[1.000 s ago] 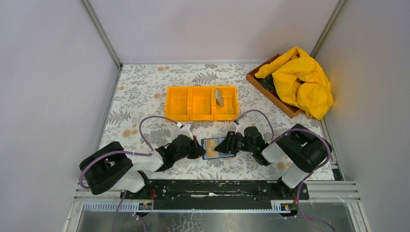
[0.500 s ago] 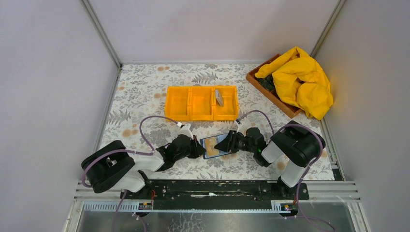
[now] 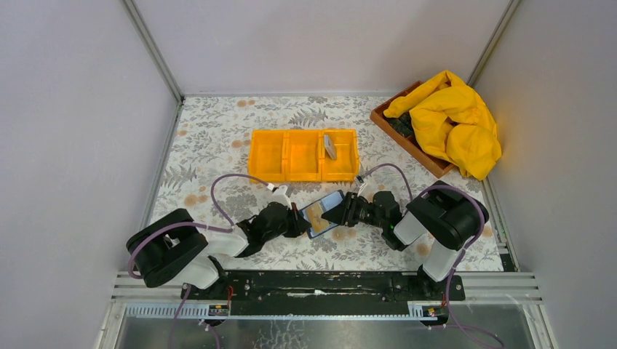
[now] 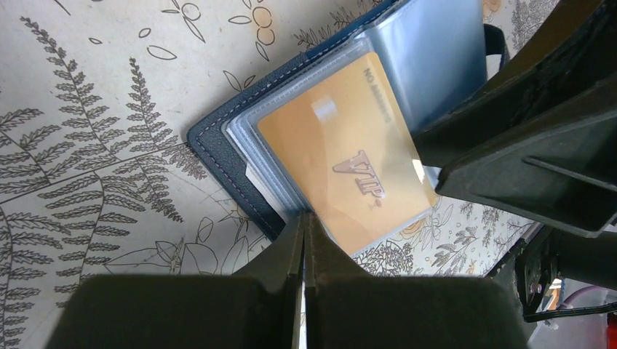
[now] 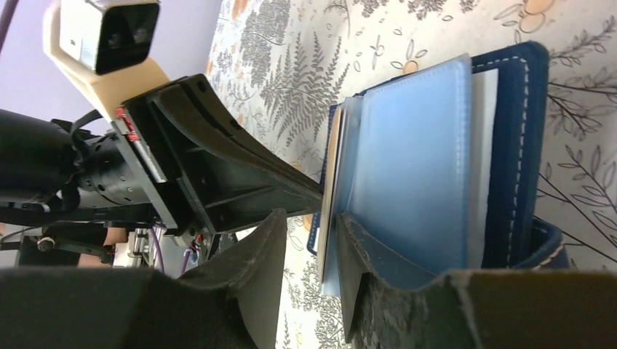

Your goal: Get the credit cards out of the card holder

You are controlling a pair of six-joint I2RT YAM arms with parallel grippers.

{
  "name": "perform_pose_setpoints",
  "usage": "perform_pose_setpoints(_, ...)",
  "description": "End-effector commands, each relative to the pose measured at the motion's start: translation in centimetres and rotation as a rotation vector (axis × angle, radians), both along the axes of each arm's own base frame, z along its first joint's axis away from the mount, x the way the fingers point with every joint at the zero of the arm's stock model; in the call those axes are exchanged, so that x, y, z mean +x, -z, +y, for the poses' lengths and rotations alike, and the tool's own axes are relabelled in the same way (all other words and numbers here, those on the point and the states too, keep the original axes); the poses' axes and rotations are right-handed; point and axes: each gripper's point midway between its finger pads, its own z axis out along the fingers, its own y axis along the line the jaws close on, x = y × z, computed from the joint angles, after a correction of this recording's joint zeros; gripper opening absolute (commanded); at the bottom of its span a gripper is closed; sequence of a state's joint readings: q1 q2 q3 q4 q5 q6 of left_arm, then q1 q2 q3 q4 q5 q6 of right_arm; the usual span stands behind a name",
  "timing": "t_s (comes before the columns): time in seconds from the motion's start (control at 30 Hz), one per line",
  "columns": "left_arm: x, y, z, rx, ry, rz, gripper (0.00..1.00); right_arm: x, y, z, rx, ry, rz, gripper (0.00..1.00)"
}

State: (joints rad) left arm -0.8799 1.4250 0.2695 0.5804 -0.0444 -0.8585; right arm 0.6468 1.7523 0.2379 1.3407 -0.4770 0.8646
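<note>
Reaching in low, the left gripper (image 4: 304, 227) has its jaws pressed together on the edge of the open card holder (image 4: 209, 139), which sits between the 2 arms. Its tan card (image 4: 349, 153) reads "VIP". The right gripper (image 5: 313, 219), also low, straddles that card's edge, jaws narrowly apart.

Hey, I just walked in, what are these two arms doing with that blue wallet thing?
Both arms are working on the open card holder on the table. The left gripper looks pinched shut on its edge. The right gripper has its fingers either side of the tan-orange card in a clear sleeve, not closed yet. One grey card already lies in the orange tray.
</note>
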Motion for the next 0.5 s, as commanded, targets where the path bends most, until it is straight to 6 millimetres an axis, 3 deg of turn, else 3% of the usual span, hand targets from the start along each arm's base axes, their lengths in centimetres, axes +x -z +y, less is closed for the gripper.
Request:
perform_pose_setpoints(0.0,-0.9,2.3,0.7,0.08,0.029,0.051,0.0,-2.7,-4.0,1.9,0.124,-0.176,-0.071,0.37)
perform_pose_setpoints(0.3,-0.9,2.1,0.6,0.078,0.028,0.048,0.0,-3.0,-1.8,2.6,0.048,-0.195,-0.031,0.35)
perform_pose_setpoints(0.47,-0.9,2.2,0.6,0.08,0.029,0.051,0.0,-3.1,0.1,3.4,-0.102,-0.2,-0.051,0.32)
